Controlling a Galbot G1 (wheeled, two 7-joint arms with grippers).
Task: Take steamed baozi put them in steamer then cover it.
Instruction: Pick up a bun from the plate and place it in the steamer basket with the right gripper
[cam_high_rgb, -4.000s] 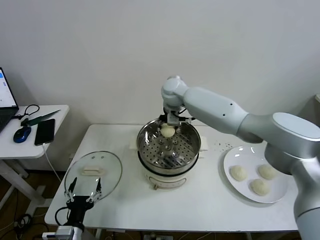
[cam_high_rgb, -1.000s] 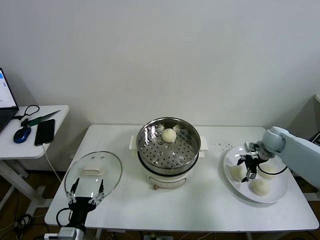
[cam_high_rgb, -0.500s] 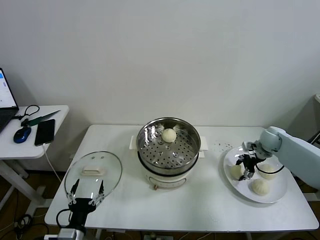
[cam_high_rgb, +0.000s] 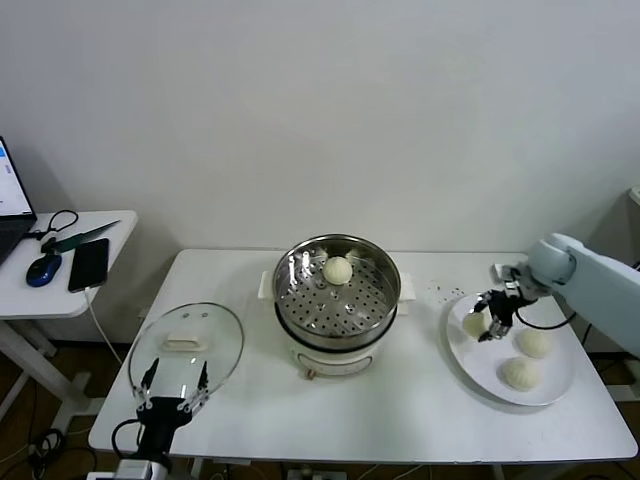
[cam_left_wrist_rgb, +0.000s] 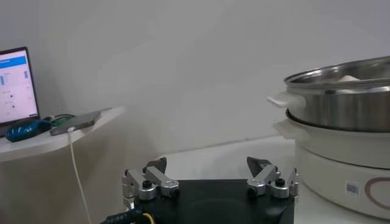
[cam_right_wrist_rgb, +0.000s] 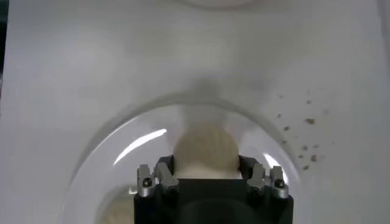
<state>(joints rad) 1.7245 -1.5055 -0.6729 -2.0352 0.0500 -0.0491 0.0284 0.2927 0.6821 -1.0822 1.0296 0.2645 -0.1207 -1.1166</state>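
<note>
Right gripper (cam_high_rgb: 483, 328) closed on baozi (cam_high_rgb: 475, 323), lifted above plate (cam_high_rgb: 470, 362) (two baozi left there). Left gripper (cam_high_rgb: 172, 389) parked by lid (cam_high_rgb: 222, 335), jaws wide, empty.

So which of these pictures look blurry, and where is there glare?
Right wrist view: the cream-white round bun looks soft, with glare streaks on the white plate. Left wrist view: the laptop screen is hazy. Head view: reflections glint inside the shiny steel steamer.

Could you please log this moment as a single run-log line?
right gripper: shut on baozi, lifting off plate | left gripper: open, parked near lid | steamer: one bun inside, uncovered
</note>
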